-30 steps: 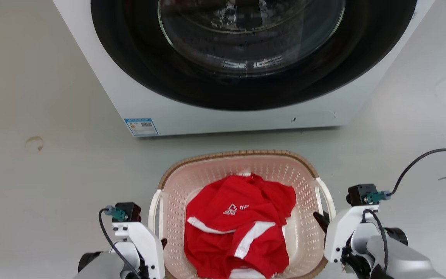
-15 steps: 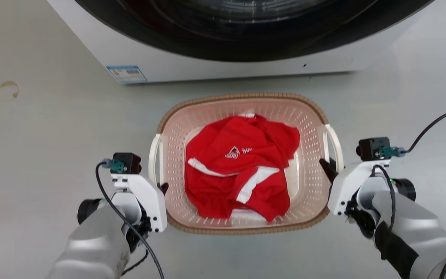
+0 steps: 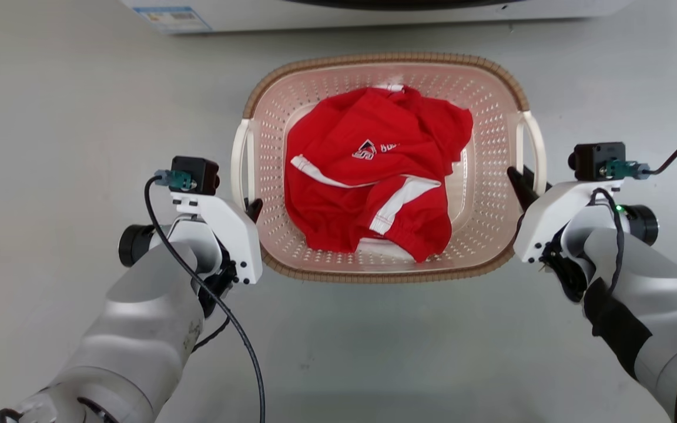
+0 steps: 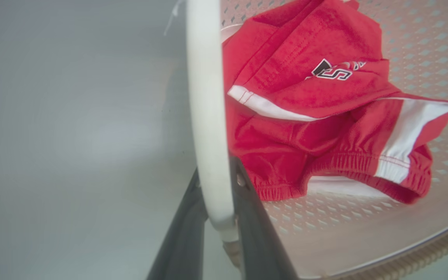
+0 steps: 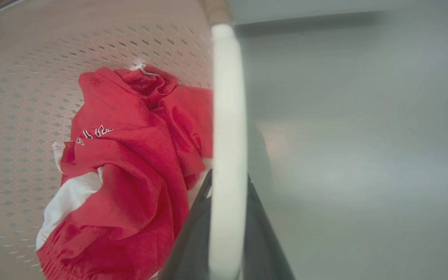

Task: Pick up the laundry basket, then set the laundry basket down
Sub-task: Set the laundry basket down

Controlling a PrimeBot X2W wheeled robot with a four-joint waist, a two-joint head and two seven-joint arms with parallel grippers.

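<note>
Items in view: one laundry basket with two white handles, left handle and right handle; one heap of red-and-white clothing, piece count indiscernible; two grippers, left gripper and right gripper; one washing machine bearing one label.

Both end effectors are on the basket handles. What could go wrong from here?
The left end effector and right end effector each pinch a thin white handle near its robot-side end, so the laundry basket could tip away or slip. The washing machine stands beyond the far rim; a forward swing could hit it.
</note>
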